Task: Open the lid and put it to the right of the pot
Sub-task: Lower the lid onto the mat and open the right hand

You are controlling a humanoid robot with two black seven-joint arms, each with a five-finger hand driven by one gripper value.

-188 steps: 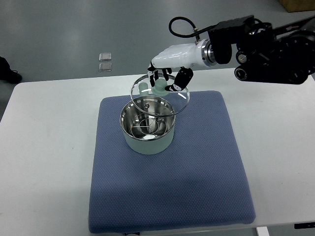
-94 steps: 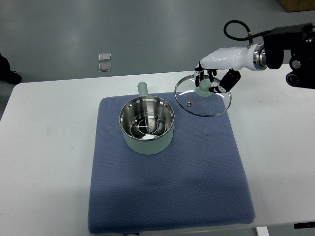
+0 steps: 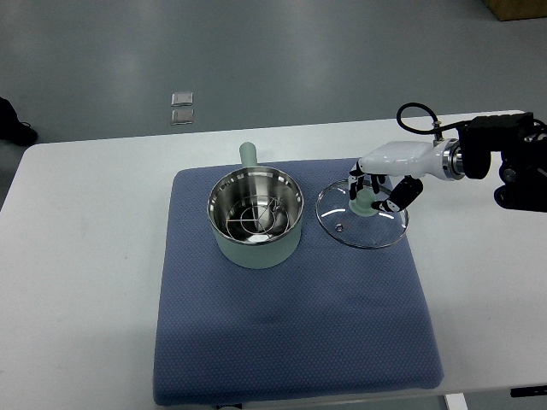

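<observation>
Glass and steel, the lid sits low over the blue mat just right of the pot, its rim near the mat's right edge; whether it already rests on the cloth I cannot tell. Fingers of the right hand are curled around the pale green knob at the lid's centre — a firm hold from above. The pot stands open, a wire rack visible inside, its handle pointing away from the robot. No left arm shows.

To finish well, I judge the lid should be set down level so the rim meets the mat all round at once, then the fingers spread straight apart and the hand lifted vertically — a sideways pull could drag the lid toward the pot or off the mat's edge
</observation>
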